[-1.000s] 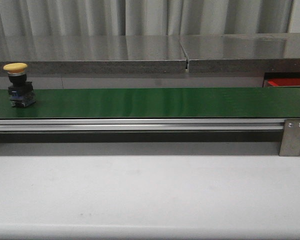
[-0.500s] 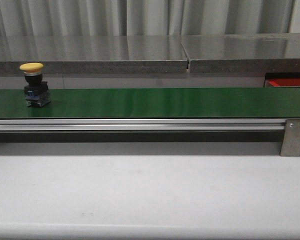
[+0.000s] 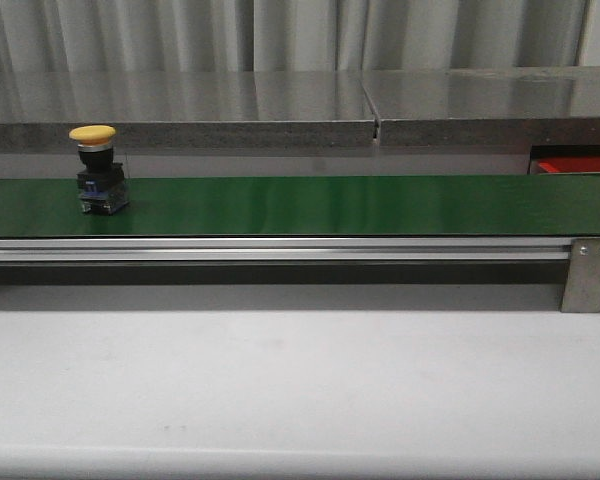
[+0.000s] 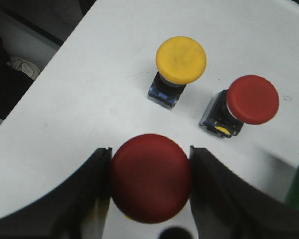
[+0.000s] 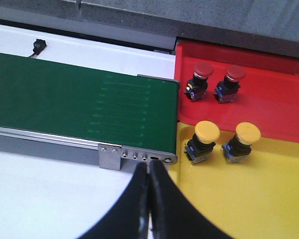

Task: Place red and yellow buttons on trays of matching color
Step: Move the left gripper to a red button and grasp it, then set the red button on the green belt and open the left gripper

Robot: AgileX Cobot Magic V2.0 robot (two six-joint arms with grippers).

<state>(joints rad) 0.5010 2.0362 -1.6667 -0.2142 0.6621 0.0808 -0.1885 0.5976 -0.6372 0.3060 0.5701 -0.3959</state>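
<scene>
A yellow button (image 3: 98,169) stands upright on the green belt (image 3: 320,205) near its left end. My left gripper (image 4: 150,174) is shut on a red button (image 4: 150,177) by its cap, above a white surface. Beyond it on that surface stand another yellow button (image 4: 178,67) and a second red button (image 4: 245,104). My right gripper (image 5: 149,174) is shut and empty, hanging near the belt's end bracket (image 5: 134,156). The red tray (image 5: 269,99) holds two red buttons (image 5: 199,79) (image 5: 231,82). The yellow tray (image 5: 239,199) holds two yellow buttons (image 5: 203,140) (image 5: 242,141).
A grey stone shelf (image 3: 280,105) runs behind the belt, with curtains above it. A white table (image 3: 300,390) lies in front of the conveyor's aluminium rail (image 3: 280,250). A corner of the red tray (image 3: 570,166) shows at the belt's far right.
The yellow button on the belt has travelled to the right, from the far left edge to a little further in. Nothing else in the front view has moved.
</scene>
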